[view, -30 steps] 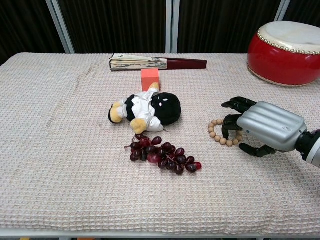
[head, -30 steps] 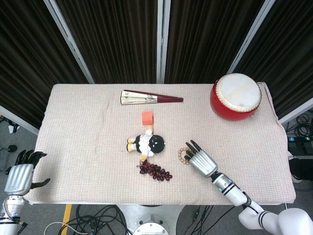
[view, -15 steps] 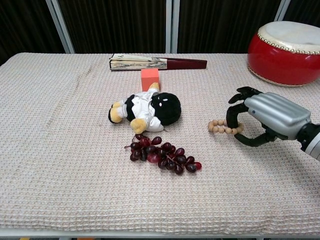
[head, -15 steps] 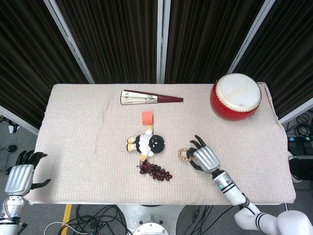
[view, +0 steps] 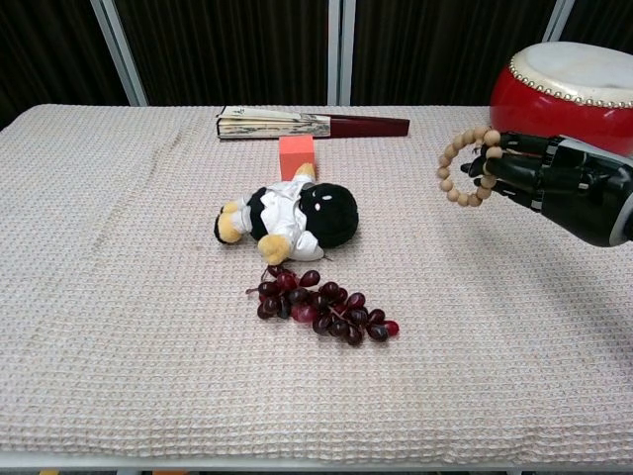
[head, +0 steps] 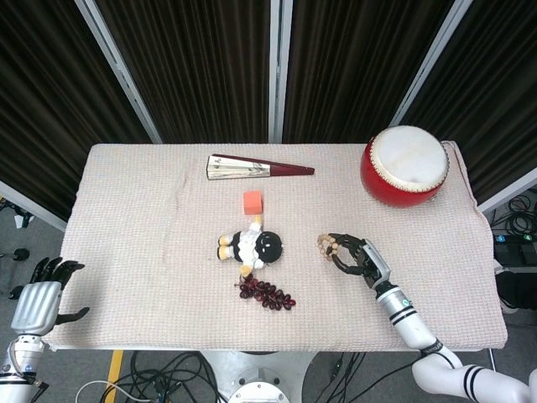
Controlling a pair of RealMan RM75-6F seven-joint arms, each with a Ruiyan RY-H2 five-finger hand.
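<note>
My right hand (view: 554,183) (head: 357,255) holds a wooden bead bracelet (view: 465,163) (head: 330,245) lifted above the cloth, right of the plush doll. The loop hangs off the fingertips. The black and white plush doll (view: 292,215) (head: 252,246) lies mid-table with a bunch of dark red grapes (view: 321,307) (head: 266,292) just in front of it. My left hand (head: 38,298) hangs off the table's near left corner, fingers apart and holding nothing; the chest view does not show it.
An orange block (head: 252,201) (view: 296,156) sits behind the doll. A folded fan (head: 256,169) (view: 307,125) lies near the far edge. A red drum (head: 406,164) (view: 574,94) stands at the far right. A beige woven cloth (head: 134,235) covers the table.
My right hand closed on the bracelet, lifted it off the cloth and turned onto its side. The left hand stayed put.
</note>
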